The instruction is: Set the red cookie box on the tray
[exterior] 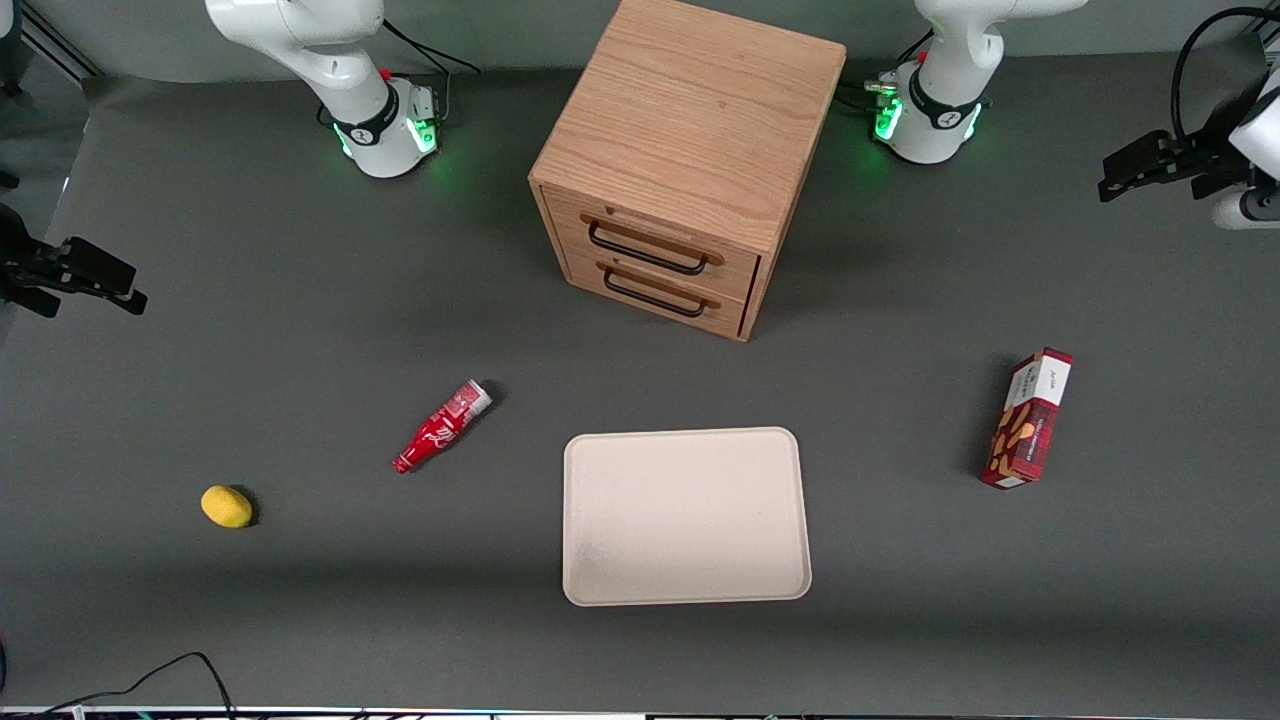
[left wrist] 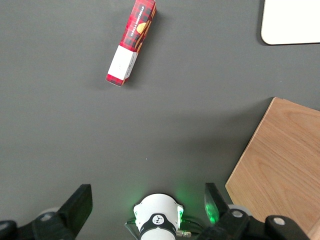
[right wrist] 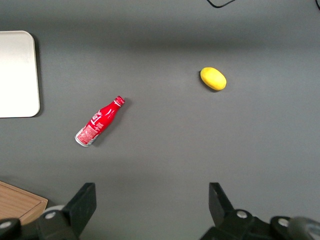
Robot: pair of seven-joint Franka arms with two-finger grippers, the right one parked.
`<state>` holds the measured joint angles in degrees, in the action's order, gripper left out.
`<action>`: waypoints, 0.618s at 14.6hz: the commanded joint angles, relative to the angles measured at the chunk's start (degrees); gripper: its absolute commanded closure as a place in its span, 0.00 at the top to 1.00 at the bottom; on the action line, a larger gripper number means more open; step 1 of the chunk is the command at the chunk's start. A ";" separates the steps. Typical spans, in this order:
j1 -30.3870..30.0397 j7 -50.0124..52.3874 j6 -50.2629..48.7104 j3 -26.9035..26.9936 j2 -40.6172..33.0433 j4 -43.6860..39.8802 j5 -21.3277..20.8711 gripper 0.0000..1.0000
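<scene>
Nearest the front camera, the tray [exterior: 686,516] lies bare; my gripper [left wrist: 147,202] hovers spread, well apart from the red cookie box [exterior: 1027,419].

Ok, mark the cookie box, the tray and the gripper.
cookie box [exterior: 1030,420], front view, plaid side face.
tray [exterior: 685,515], front view, bare floor.
gripper [left wrist: 147,205], left wrist view, midway between open fingers, above the table, away from the box.

My working arm [exterior: 950,60]: glossy white rounded casing, black joint band, green light glowing at its base [exterior: 885,120], black cables trailing off. Its gripper [left wrist: 147,205]: two black angular fingers [left wrist: 77,202], spread wide apart, raised above the table toward the working arm's end.
</scene>
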<state>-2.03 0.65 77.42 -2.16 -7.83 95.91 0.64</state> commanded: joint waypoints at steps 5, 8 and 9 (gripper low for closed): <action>0.45 0.84 -1.92 0.49 0.44 -2.40 -0.90 1.00; 0.36 1.55 -2.01 0.66 0.18 -2.40 -0.90 1.00; 0.36 1.11 -2.09 0.66 0.18 -2.40 -0.81 1.00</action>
<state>-2.04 0.93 76.82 -1.70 -7.68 94.67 0.54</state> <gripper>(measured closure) 0.000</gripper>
